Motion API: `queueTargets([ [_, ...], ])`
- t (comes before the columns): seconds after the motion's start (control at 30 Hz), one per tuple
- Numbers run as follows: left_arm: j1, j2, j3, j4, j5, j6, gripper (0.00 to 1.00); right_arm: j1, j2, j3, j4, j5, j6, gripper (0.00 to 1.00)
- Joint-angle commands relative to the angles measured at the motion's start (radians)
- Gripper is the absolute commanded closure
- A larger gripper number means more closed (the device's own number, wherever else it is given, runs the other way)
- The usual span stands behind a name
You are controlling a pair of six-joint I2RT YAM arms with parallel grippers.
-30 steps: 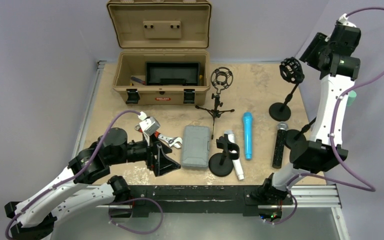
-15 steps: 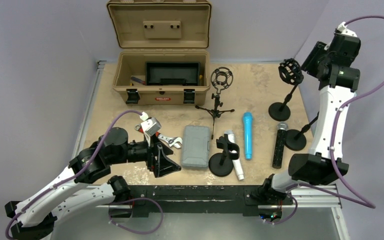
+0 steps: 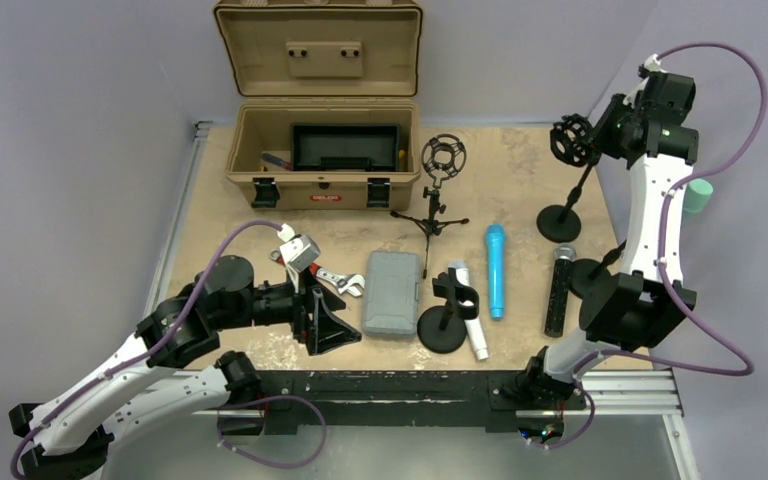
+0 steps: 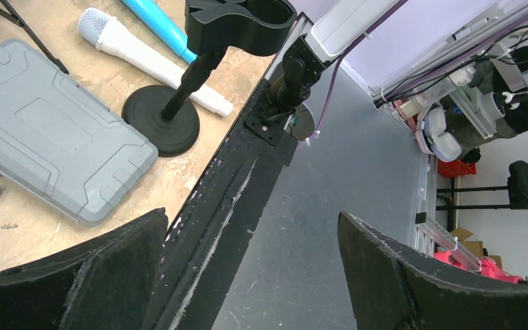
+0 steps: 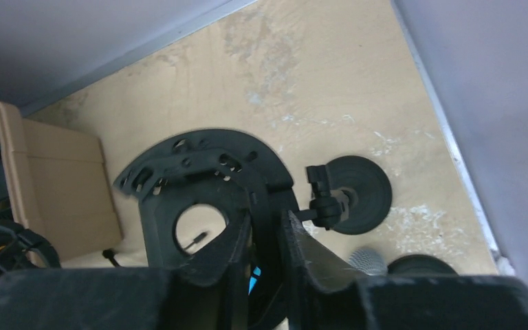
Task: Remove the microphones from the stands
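Note:
My right gripper is shut on the rim of the black ring-shaped shock mount atop the far-right stand, whose round base rests on the table. In the right wrist view the fingers pinch the mount's rim and the ring is empty. Three microphones lie flat: blue, white and black. The white one lies beside the clip stand, whose clip is empty. My left gripper is open and empty at the near table edge.
An open tan toolbox stands at the back. A tripod stand with a shock mount, a grey case and a wrench are mid-table. Another round stand base sits by the right arm.
My right gripper has moved left and lower to the shock mount and closed on it, tilting the stand's head leftward. The left arm has not moved.

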State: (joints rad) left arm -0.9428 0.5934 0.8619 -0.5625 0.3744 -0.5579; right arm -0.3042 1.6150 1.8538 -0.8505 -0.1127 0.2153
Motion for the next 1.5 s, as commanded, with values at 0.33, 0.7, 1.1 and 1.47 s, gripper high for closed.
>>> queueTargets([
  [0.33,-0.001,0.047,0.029,0.052,0.006,-0.018,0.09,0.026,-0.047,-0.052,0.235,-0.268,0.212,1.0],
  [0.7,-0.001,0.06,0.045,0.056,-0.003,-0.047,0.09,0.139,0.006,0.0,0.312,-0.193,0.318,1.0],
  [1.1,-0.002,0.077,0.061,0.045,-0.002,-0.084,0.1,0.206,0.042,-0.039,0.403,-0.179,0.311,0.55],
  [1.47,-0.001,0.09,0.082,0.016,-0.026,-0.107,0.09,0.069,-0.005,-0.022,0.413,-0.379,0.259,0.41],
])
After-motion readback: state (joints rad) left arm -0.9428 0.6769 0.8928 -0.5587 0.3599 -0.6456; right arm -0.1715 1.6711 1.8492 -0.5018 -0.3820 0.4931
